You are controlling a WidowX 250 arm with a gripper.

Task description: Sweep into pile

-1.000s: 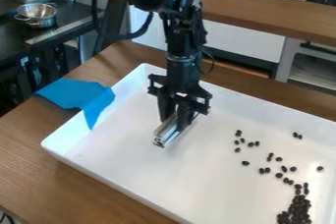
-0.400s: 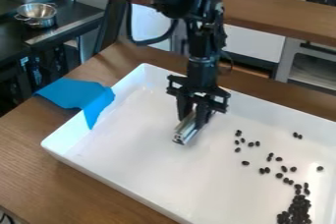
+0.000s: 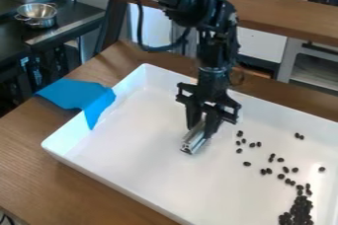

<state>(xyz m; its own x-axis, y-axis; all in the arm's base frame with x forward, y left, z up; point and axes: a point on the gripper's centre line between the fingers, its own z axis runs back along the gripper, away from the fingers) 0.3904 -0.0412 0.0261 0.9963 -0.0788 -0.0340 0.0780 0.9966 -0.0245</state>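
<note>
The black gripper (image 3: 202, 129) hangs over the middle of the white tray (image 3: 132, 169), shut on a silver metal bar (image 3: 192, 141) whose near end points down toward the tray floor. Right of the bar, several small dark beans (image 3: 252, 145) lie scattered, not touching it. A dense pile of dark beans (image 3: 300, 210) sits at the lower right of the view, with a loose trail of beans running up from it. Whether the bar touches the tray floor I cannot tell.
A blue cloth (image 3: 82, 96) drapes over the tray's left wall onto the wooden table (image 3: 39, 155). A metal colander (image 3: 37, 15) stands on the dark counter at the upper left. A wooden shelf (image 3: 284, 17) and white cabinets are behind the tray.
The gripper and the metal bar have moved right, and lately slightly toward the camera, nearer the scattered beans. The beans have not moved.
</note>
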